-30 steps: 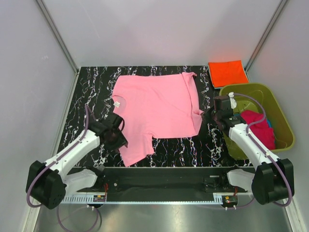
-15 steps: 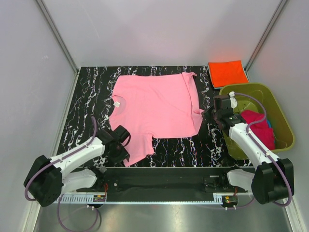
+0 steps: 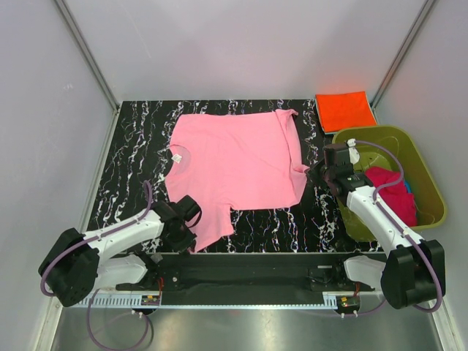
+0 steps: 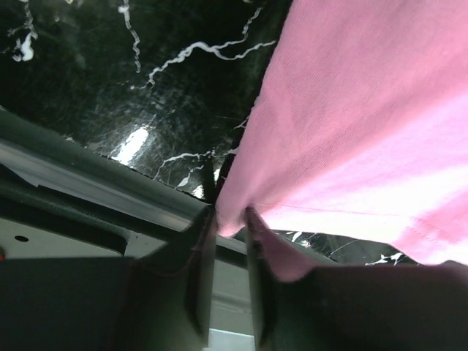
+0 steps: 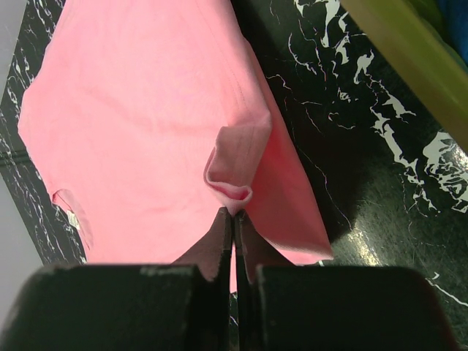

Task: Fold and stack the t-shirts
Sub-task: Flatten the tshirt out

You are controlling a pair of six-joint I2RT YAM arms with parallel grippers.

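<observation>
On black marbled table (image 3: 131, 139), pink t-shirt (image 3: 234, 161)

— Where do you work?

— In a lab test cell, not a home. My two arms are bolted to a metal rail (image 3: 241, 300) at the near edge of a black marbled tabletop (image 3: 139, 146), close beside my left jaws.

— What else says lab?

— Plain white panel walls (image 3: 241, 44) in aluminium framing (image 3: 86, 51) box me in beyond my jaws, and bare cables (image 3: 380, 157) loop along my arms.
</observation>
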